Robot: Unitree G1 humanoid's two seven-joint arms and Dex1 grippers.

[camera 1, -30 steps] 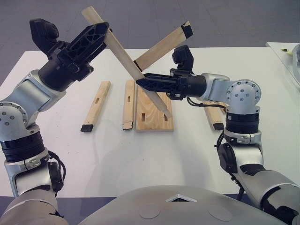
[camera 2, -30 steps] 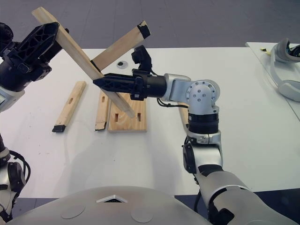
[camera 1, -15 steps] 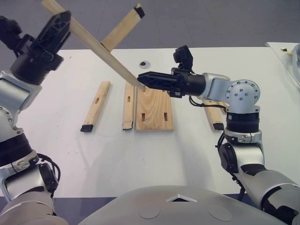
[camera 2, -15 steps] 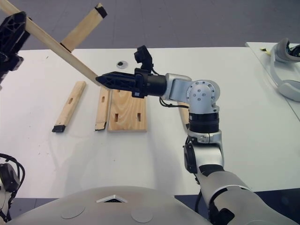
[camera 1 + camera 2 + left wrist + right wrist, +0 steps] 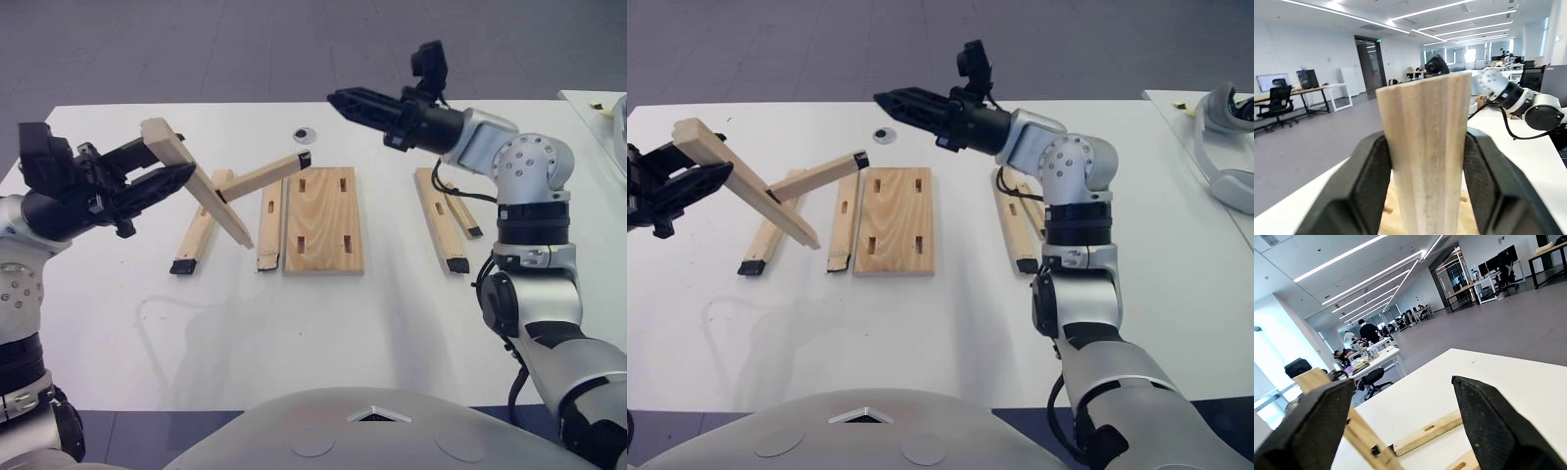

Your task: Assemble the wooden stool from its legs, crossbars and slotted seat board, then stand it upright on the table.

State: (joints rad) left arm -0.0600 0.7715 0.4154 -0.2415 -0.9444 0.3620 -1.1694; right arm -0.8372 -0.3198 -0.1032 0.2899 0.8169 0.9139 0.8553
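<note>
**A:** Which step is in hand?

**B:** Building the frame, I'd say. The left gripper [image 5: 168, 162] is clamped on the upper end of a plank [image 5: 211, 196], and a black-tipped crossbar [image 5: 265, 174] is joined to the plank's middle. The pair hangs tilted over the left of the table. Its low end points down beside a loose leg [image 5: 199, 225], and I cannot tell whether it touches.

**A:** And the other arm?

**B:** The right gripper [image 5: 335, 97] is raised over the far side, fingers apart, with nothing between them.

**A:** Where is the seat?

**B:** The seat board [image 5: 323, 220] lies flat mid-table with its four slots up. A slotted bar [image 5: 268, 220] sits just beside its left edge, and a black-footed leg and a thinner crossbar lie to its right.

**A:** What does the next move call for?

**B:** Probably picking up another piece and lining its end squarely with a slot while the held pair is kept steady. Most of the job looks undone.

**A:** The surface and the room?

**B:** A white table [image 5: 294, 313] with a small dark round thing [image 5: 304, 135] on its far side. There is grey floor beyond it. The wrist views show an open office with desks, chairs and ceiling strip lights.
</note>
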